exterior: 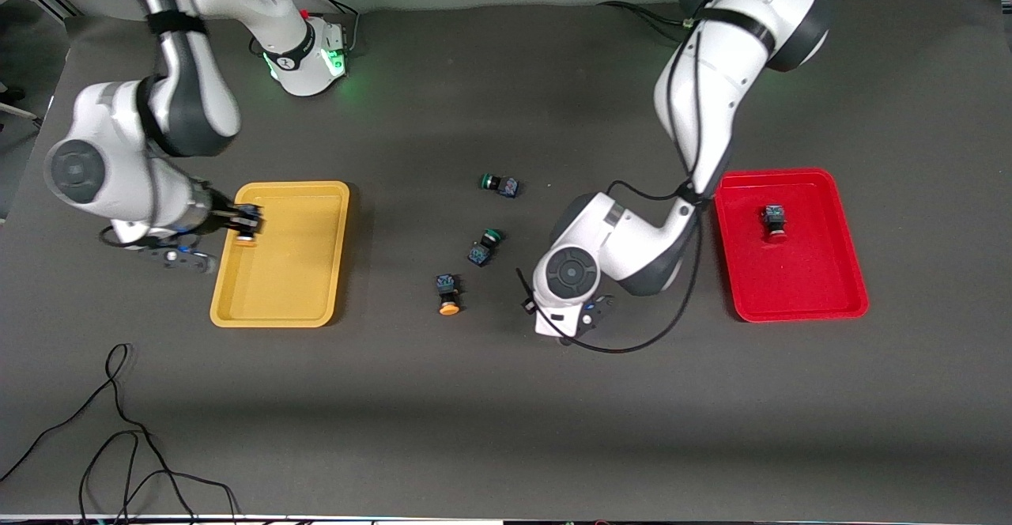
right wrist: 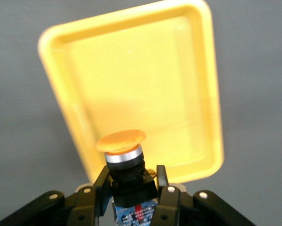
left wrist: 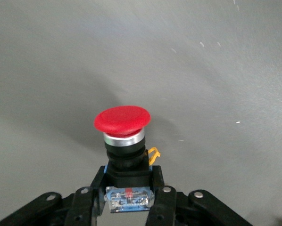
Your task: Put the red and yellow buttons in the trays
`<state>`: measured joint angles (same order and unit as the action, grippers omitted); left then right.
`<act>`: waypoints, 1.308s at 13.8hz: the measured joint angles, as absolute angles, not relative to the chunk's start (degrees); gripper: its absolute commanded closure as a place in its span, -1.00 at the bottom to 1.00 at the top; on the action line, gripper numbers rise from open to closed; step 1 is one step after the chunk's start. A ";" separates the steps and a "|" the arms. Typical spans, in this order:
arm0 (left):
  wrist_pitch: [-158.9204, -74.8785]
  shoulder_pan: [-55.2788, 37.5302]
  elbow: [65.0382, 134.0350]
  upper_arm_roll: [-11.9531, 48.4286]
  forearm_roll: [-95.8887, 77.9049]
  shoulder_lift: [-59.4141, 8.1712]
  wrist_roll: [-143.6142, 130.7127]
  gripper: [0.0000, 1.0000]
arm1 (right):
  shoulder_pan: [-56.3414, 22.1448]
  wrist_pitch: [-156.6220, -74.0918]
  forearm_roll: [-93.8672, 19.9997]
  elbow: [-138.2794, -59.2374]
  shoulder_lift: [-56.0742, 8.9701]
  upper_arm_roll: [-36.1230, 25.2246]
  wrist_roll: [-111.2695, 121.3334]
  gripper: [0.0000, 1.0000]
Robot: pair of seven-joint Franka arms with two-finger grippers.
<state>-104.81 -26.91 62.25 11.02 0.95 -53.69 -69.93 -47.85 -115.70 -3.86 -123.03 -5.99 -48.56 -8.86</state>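
My right gripper (exterior: pixel 243 223) is shut on a yellow button (exterior: pixel 247 238) and holds it over the yellow tray's (exterior: pixel 292 272) rim at the right arm's end. The right wrist view shows that gripper (right wrist: pixel 130 182), the button (right wrist: pixel 121 140) and the tray (right wrist: pixel 145 84) below. My left gripper (left wrist: pixel 128 178) is shut on a red button (left wrist: pixel 122 119) above bare table; in the front view the left arm's hand (exterior: pixel 565 304) hides both. A second red button (exterior: pixel 775 220) lies in the red tray (exterior: pixel 798 280). A second yellow button (exterior: pixel 448 294) lies on the table between the trays, nearer the yellow one.
Two green-capped switches (exterior: pixel 500 184) (exterior: pixel 484 246) lie on the table between the trays, farther from the front camera than the loose yellow button. Loose black cables (exterior: pixel 118 430) lie near the front edge at the right arm's end.
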 measured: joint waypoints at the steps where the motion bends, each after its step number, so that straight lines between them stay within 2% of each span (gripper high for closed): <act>1: -99.10 -25.52 62.44 10.81 1.64 -51.19 -66.08 1.00 | -47.75 -120.55 -3.99 -126.70 -6.01 -50.25 -5.48 0.81; 3: -91.95 -21.17 66.14 10.50 3.85 -45.00 -56.24 1.00 | -47.74 -131.36 -4.13 -134.48 -6.58 -50.79 -3.61 0.81; 5: -92.11 -15.13 76.55 10.26 6.77 -37.13 -45.02 1.00 | -48.33 -140.83 -4.25 -139.99 -8.55 -50.47 -3.10 0.81; 8: -100.64 -5.04 94.92 10.01 10.59 -27.26 -29.36 1.00 | -48.74 -146.76 -11.56 -141.91 -13.82 -50.00 3.39 0.81; 11: -111.41 4.72 107.43 9.82 13.48 -23.79 -17.33 1.00 | -48.75 -147.48 -25.71 -140.93 -18.95 -49.45 16.92 0.80; 12: -114.16 7.48 109.75 9.80 14.17 -23.71 -14.04 1.00 | -48.76 -147.36 -27.24 -140.38 -20.13 -49.17 18.31 0.21; 13: -116.97 9.96 111.69 9.80 14.72 -23.72 -11.02 1.00 | -48.81 -147.08 -27.71 -139.79 -20.86 -48.96 18.50 -0.96; 16: -124.20 15.05 116.30 9.80 15.25 -23.72 -5.91 1.00 | -48.83 -140.94 -28.33 -135.87 -21.18 -49.10 18.48 -1.00; 17: -125.41 15.92 117.11 9.80 15.54 -23.72 -5.29 0.55 | -48.83 -136.63 -28.34 -133.33 -21.16 -49.46 18.13 -1.00; 18: -125.90 16.46 117.53 9.81 15.80 -23.72 -4.95 -0.82 | -48.90 -131.66 -27.95 -130.13 -21.13 -50.19 17.27 -1.00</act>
